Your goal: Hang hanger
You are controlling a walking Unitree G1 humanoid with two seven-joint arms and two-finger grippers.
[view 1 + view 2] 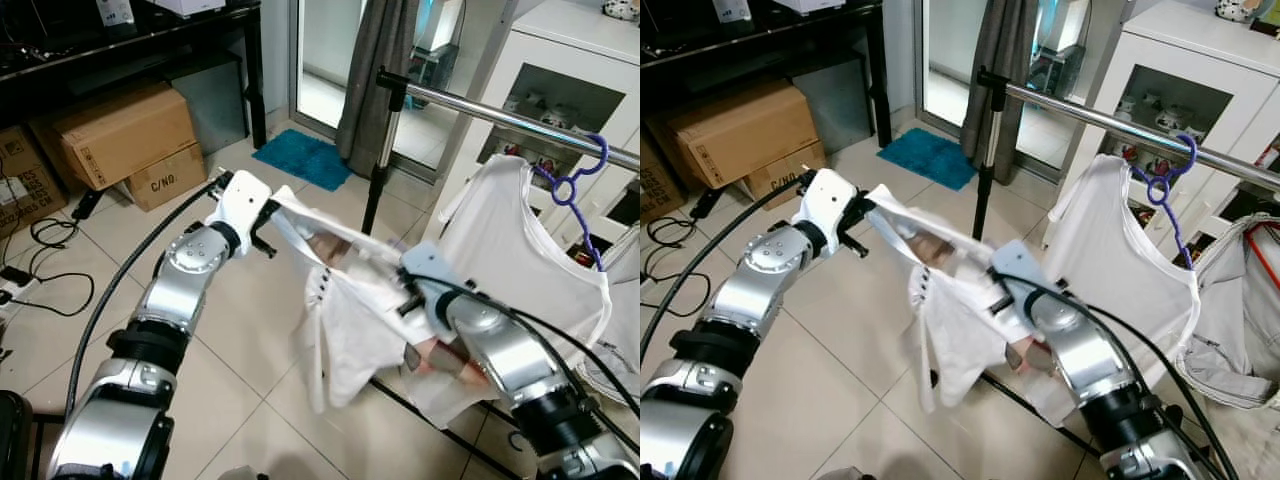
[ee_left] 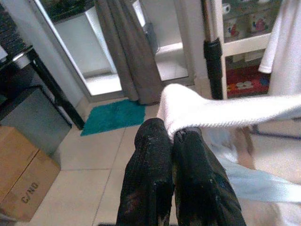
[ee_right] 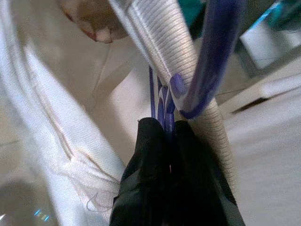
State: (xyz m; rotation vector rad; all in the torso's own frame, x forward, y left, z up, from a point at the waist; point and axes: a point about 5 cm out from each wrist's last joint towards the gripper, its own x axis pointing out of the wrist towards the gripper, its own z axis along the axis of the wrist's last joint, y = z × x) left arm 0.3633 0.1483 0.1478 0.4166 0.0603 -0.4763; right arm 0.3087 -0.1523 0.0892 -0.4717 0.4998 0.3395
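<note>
Right wrist view — right end effector (image 3: 165,128) clamps purple hanger (image 3: 207,56); left end effector (image 2: 172,136) pinches white shirt (image 2: 221,110).

Daylight enters through the glass door (image 1: 325,60) at 12 o'clock, washing it pale and lighting the tiled floor (image 1: 250,330) evenly. The shelving at 10 o'clock sits in shade. The right wrist view is soft and blurred close up.

The white garment (image 1: 345,320) stretched between the arms is motion-blurred — its folds and print smear together. It is behind the right gripper (image 1: 408,292) and covers most of the purple hanger (image 3: 207,56) held there. The clothes rail (image 1: 520,122) and the hung shirt (image 1: 520,260) run past the picture's edge.
</note>
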